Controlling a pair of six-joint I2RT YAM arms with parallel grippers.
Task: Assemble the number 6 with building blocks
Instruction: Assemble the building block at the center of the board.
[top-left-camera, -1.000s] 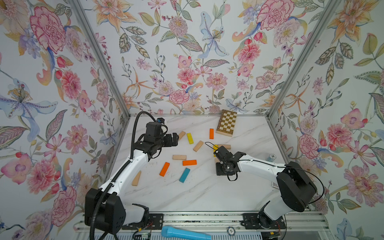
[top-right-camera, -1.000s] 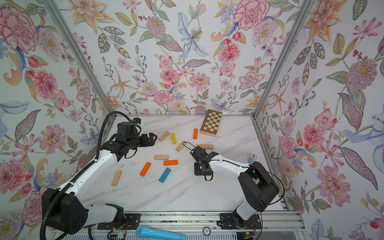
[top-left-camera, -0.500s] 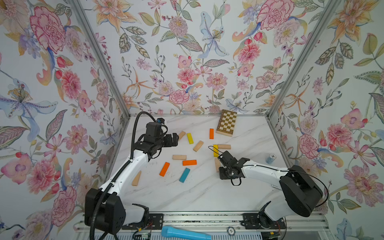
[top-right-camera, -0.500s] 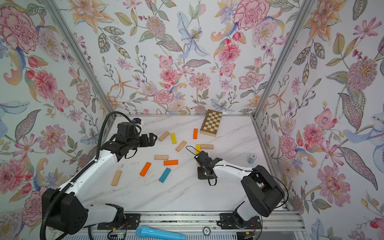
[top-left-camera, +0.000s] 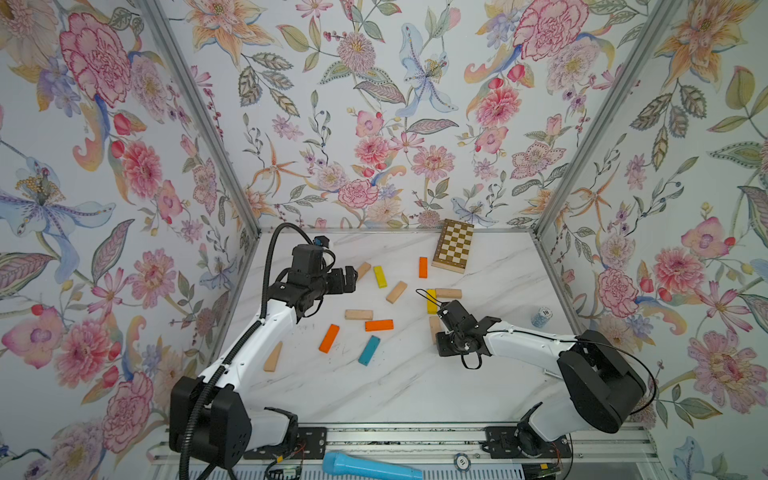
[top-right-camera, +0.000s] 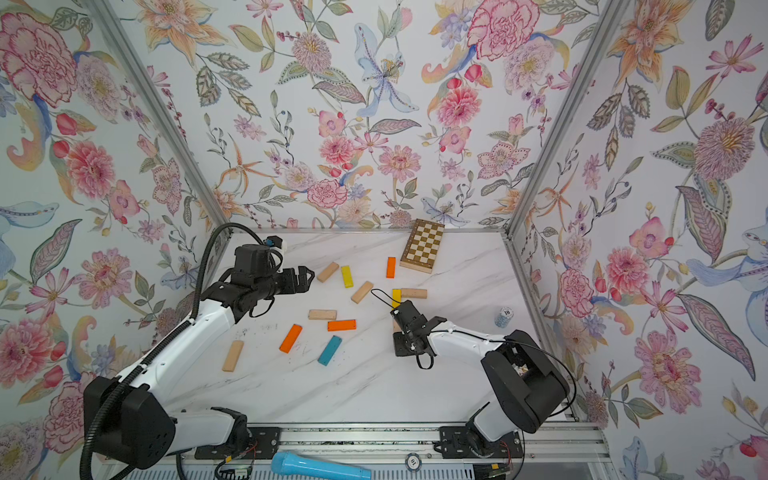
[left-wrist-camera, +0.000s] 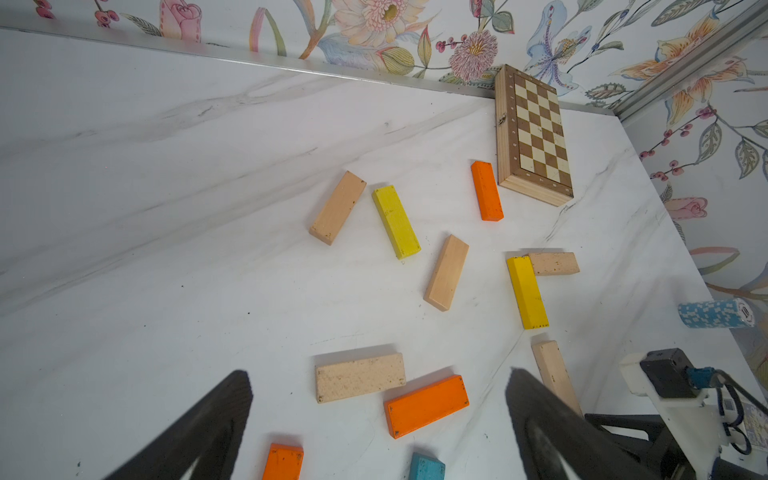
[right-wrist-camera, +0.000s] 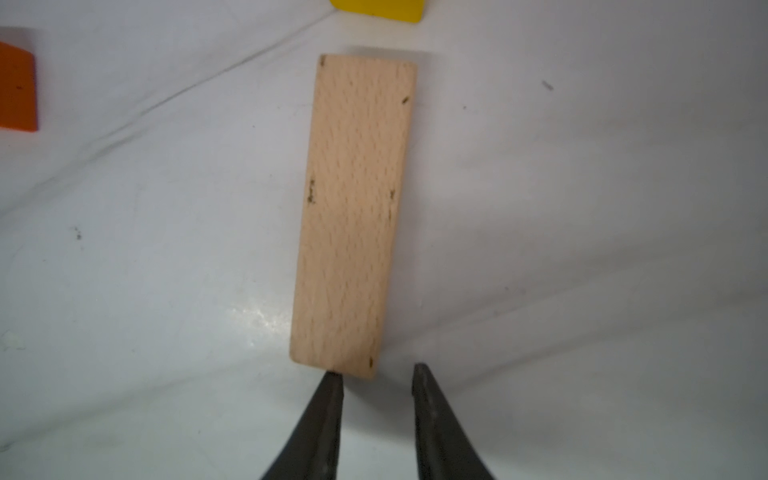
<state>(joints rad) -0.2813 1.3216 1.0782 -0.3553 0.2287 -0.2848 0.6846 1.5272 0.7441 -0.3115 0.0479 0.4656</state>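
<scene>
Building blocks lie scattered on the marble table (top-left-camera: 415, 386). A yellow block (top-left-camera: 431, 301) meets a beige bar (top-left-camera: 448, 293) at a corner, and a beige block (top-left-camera: 434, 328) (right-wrist-camera: 353, 208) lies in line below the yellow one. My right gripper (top-left-camera: 442, 345) (right-wrist-camera: 376, 372) sits at that beige block's near end, jaws narrowly open with nothing between them. One fingertip (right-wrist-camera: 332, 380) is at the block's end edge. My left gripper (top-left-camera: 349, 278) (left-wrist-camera: 379, 374) hovers wide open at the back left. Orange blocks (top-left-camera: 379, 325) (top-left-camera: 329, 338) and a teal one (top-left-camera: 369, 350) lie mid-table.
A chequered board (top-left-camera: 454, 252) lies at the back wall. A stack of blue chips (top-left-camera: 540, 318) stands by the right wall. A light-blue microphone (top-left-camera: 370, 469) rests on the front rail. More blocks (top-left-camera: 380, 277) lie near the left gripper (top-left-camera: 363, 270) and at the left (top-left-camera: 273, 356).
My right gripper has drawn back towards the front, uncovering the yellow block and the beige block below it, and its jaws have narrowed. The left arm has not moved.
</scene>
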